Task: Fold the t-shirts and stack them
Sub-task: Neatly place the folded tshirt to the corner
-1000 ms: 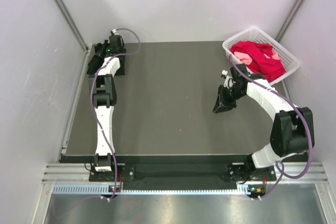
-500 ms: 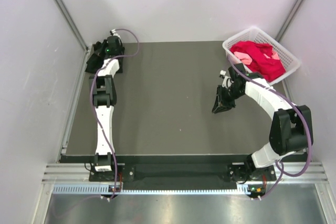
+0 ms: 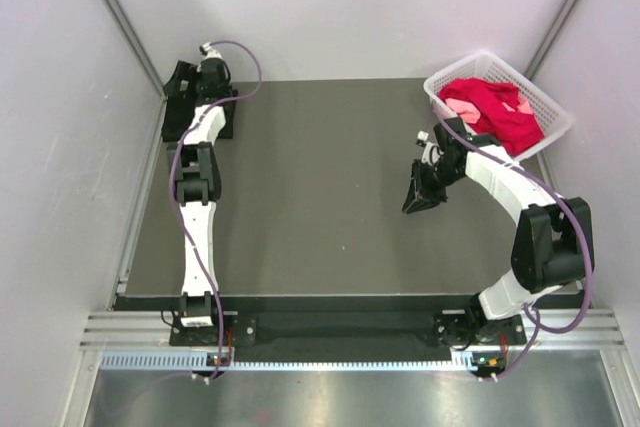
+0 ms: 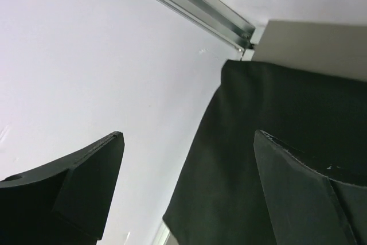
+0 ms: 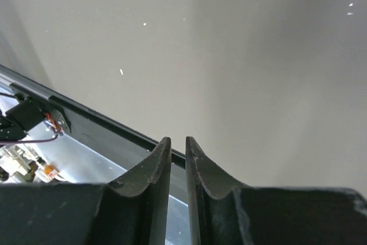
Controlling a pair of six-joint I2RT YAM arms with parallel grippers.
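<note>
Top external: red and pink t-shirts heaped in far-right basket | black t-shirt folded in far-left corner | left gripper wide open | right gripper nearly closed, empty

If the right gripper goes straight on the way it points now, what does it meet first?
Probably the bare table: the right gripper points down at it with nothing between. The gap left is unclear.

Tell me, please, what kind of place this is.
Probably a robot test cell: a left arm and right arm bolted at a dark table, plain white walls with aluminium rails closing it in, and a white basket of red and pink t-shirts.
</note>
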